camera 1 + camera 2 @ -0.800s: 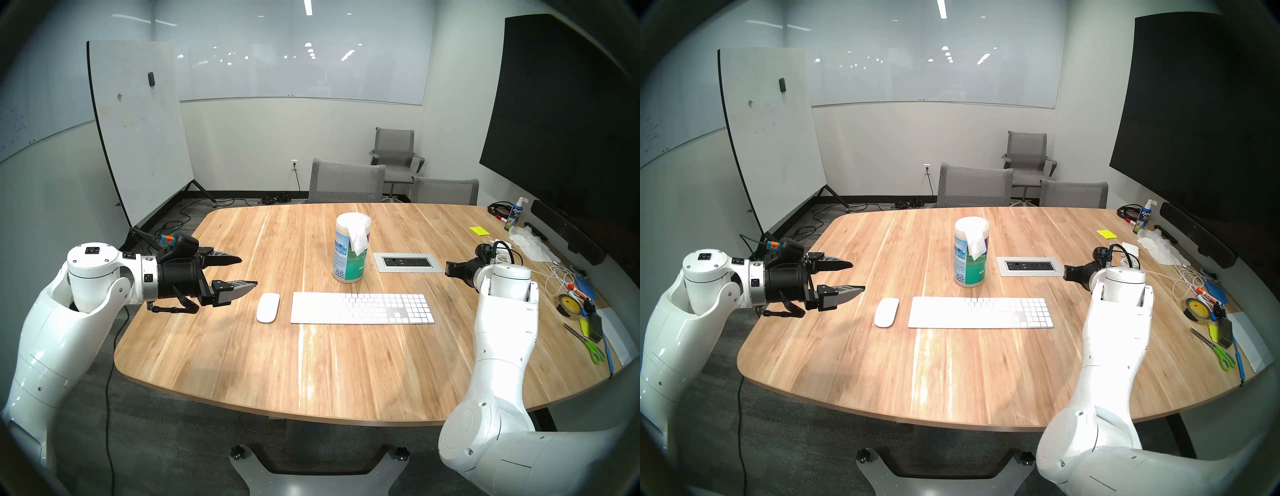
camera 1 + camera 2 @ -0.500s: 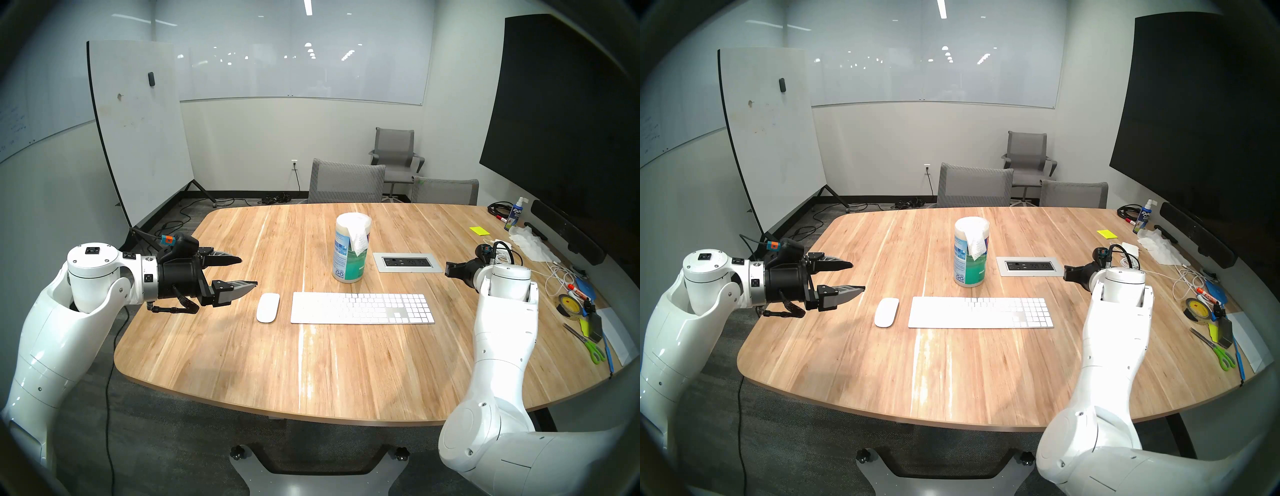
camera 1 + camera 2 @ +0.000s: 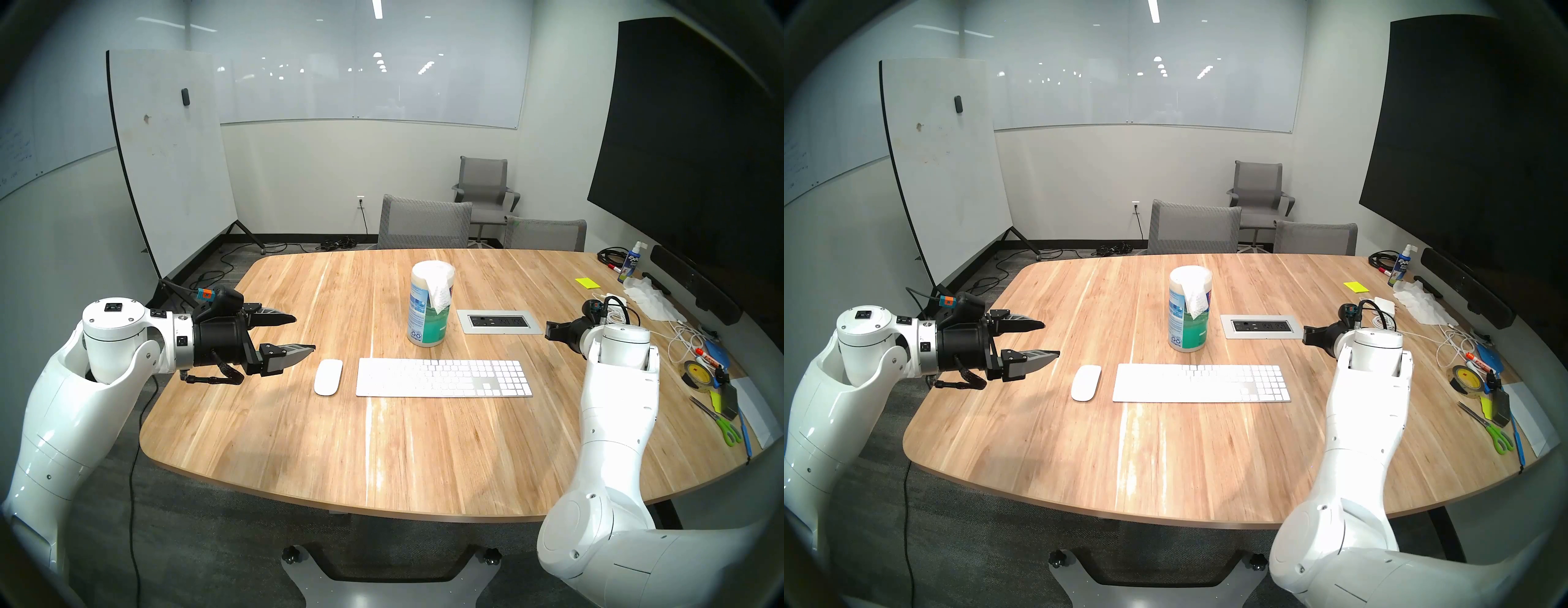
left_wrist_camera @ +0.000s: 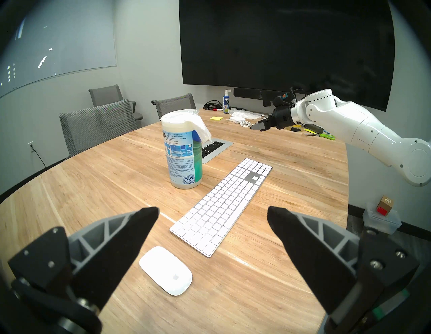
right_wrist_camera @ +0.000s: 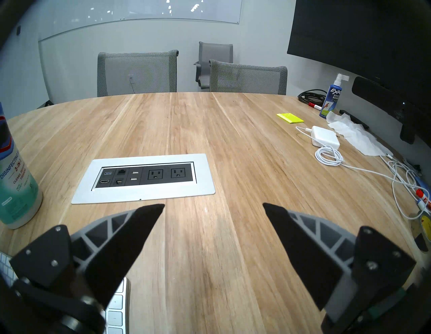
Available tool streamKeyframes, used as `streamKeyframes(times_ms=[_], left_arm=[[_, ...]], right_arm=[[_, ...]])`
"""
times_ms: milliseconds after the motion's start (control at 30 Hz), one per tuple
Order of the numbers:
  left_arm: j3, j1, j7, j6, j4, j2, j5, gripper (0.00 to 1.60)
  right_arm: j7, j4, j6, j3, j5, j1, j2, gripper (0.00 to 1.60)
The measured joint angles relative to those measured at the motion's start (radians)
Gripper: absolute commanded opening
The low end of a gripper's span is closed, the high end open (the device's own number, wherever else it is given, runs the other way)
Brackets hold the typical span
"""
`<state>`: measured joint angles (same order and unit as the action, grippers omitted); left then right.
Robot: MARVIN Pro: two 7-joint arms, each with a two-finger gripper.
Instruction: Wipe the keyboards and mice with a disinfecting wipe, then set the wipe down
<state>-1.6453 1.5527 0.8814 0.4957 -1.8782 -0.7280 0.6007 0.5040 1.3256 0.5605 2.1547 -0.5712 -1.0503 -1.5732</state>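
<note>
Fingers (image 4: 144,224) apart over wooden table (image 4: 256,291)

A slim white keyboard (image 3: 443,378) lies flat mid-table, an oval white mouse (image 3: 328,377) just left of it; a textured white wipe (image 3: 439,291) droops from a canister top behind

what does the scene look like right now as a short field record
surface: wooden table
keyboard: flat, right of the mouse
canister: upright behind the keyboard
wipe: hanging from the canister top, not pulled out
left pincer: open, empty, above the table left of the mouse
right pincer: open, empty
progress: wiping not started
</note>
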Motion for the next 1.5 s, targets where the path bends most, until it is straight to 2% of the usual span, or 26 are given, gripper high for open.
streamKeyframes(times_ms=[600,833,1200,1500], left_arm=[[0.000,0.000,0.000,0.000,0.000,0.000,0.000,1.60],[0.001,0.000,0.000,0.000,0.000,0.000,0.000,1.60],[0.001,0.000,0.000,0.000,0.001,0.000,0.000,1.60],[0.001,0.000,-0.001,0.000,0.001,0.000,0.000,1.60]], right_arm=[[0.000,0.000,0.000,0.000,0.000,0.000,0.000,1.60],[0.035,0.001,0.000,-0.001,0.003,0.000,0.009,1.60],[0.131,-0.021,0.022,-0.001,0.009,0.020,0.066,1.60],[0.273,-0.025,0.014,-0.003,0.023,0.027,0.142,1.60]])
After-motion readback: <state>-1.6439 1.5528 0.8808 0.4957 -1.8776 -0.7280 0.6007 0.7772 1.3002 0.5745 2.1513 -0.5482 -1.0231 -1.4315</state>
